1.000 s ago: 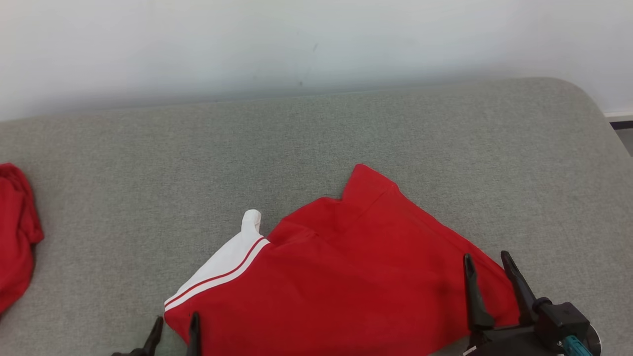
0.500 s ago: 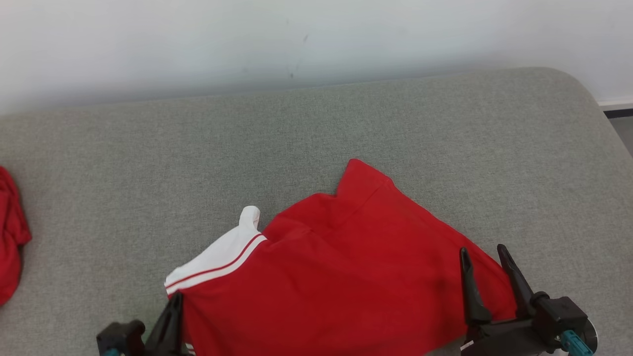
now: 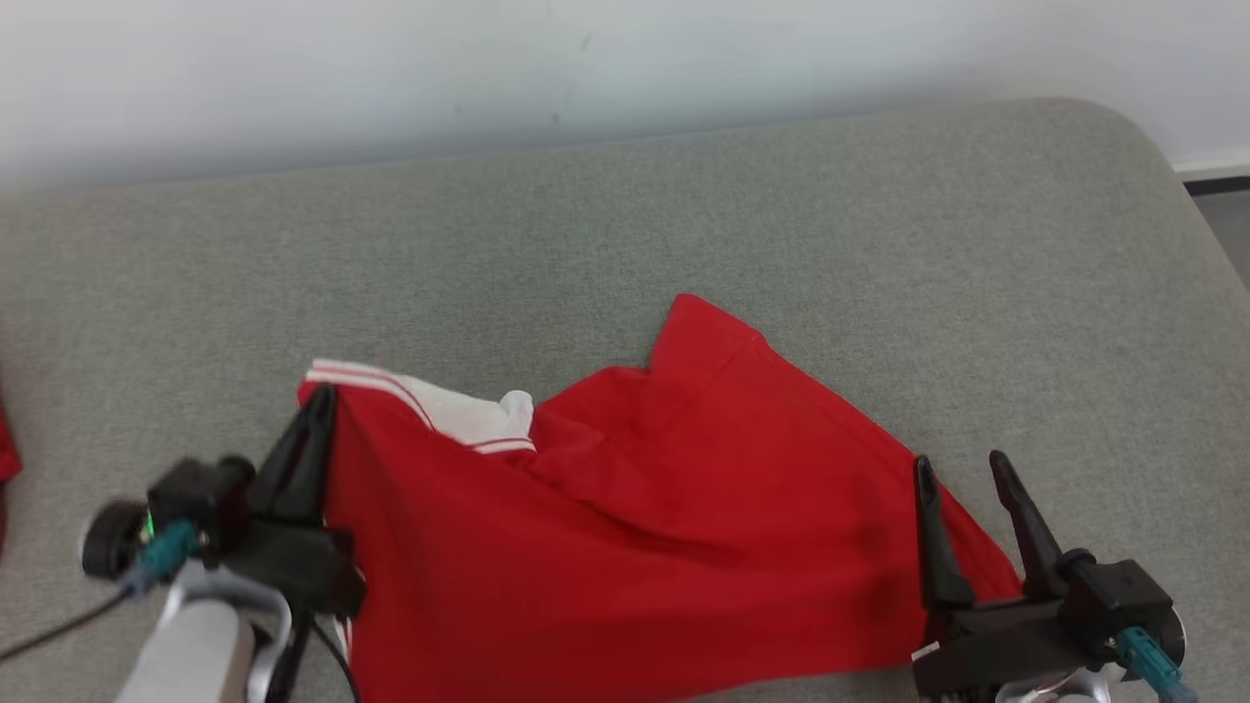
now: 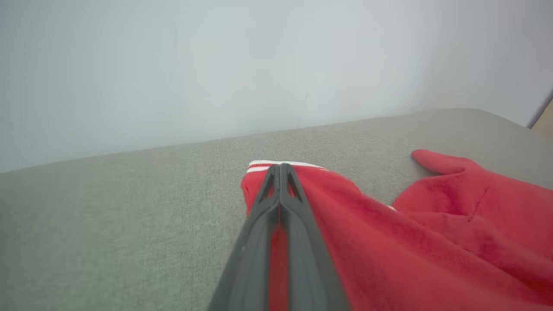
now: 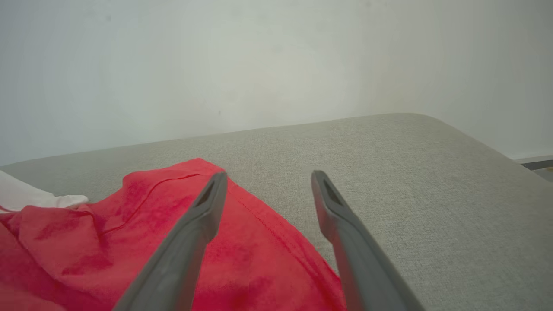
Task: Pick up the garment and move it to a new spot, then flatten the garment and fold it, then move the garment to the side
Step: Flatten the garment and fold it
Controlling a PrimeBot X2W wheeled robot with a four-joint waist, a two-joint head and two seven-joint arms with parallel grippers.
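The garment (image 3: pixel 635 527) is red with a white, red-striped sleeve, and it lies on the grey cushion (image 3: pixel 684 215) in the lower middle of the head view. My left gripper (image 3: pixel 317 400) is shut on the garment's left corner by the striped hem and holds that corner lifted; the left wrist view shows its fingers (image 4: pixel 281 207) pressed together on red cloth (image 4: pixel 389 242). My right gripper (image 3: pixel 962 469) stands open over the garment's right edge, its fingers (image 5: pixel 203 211) apart above the red cloth (image 5: pixel 242 259) and holding nothing.
A pale wall (image 3: pixel 586 59) runs behind the cushion. The cushion's rounded right corner (image 3: pixel 1143 156) drops to a dark floor strip (image 3: pixel 1216 186). A sliver of another red cloth (image 3: pixel 6 459) shows at the far left edge.
My left gripper has shut on the garment's left corner and raised it up and forward, folding the white sleeve over. The right gripper has stayed open. The camera has shifted.
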